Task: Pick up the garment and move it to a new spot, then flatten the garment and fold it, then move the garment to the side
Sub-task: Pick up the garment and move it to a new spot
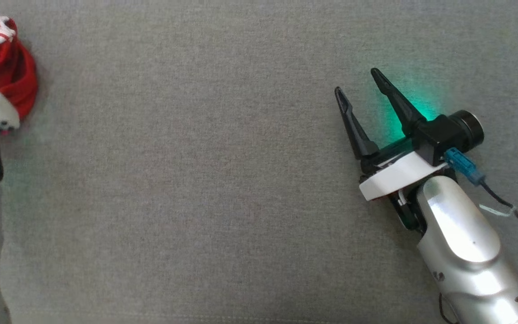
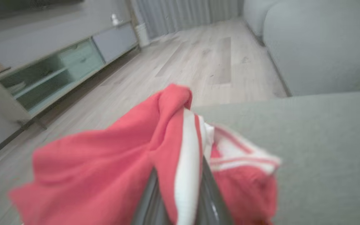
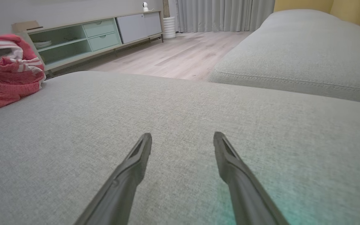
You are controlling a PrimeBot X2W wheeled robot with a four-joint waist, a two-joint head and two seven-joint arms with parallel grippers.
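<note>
Left gripper (image 2: 180, 167) fingers pinched shut on bunched red and white garment (image 2: 98, 168), garment at its tips by grey cushion (image 2: 308, 150) edge, right gripper (image 1: 356, 81) fingers spread apart, empty, over cushion, garment well off to its left

You find the red cloth garment with white stripes (image 1: 2, 67) at the far upper left of the head view. It is not spread out but bunched into a rounded heap at the left side of the grey woven sofa cushion (image 1: 241, 180).

In the right wrist view the garment (image 3: 14, 75) is a bundle of stacked folds, red layers crossed by thin white stripes.

The left wrist view is blurred. There a fold of the garment (image 2: 98, 168) with a broad white band runs up between the two dark fingers of the left end effector (image 2: 180, 165), which are clamped on it. Loose red cloth spreads to one side of the fingers, and a smaller white-edged fold sits on the other. You cannot tell whether the cloth is lifted clear of the cushion.
</note>
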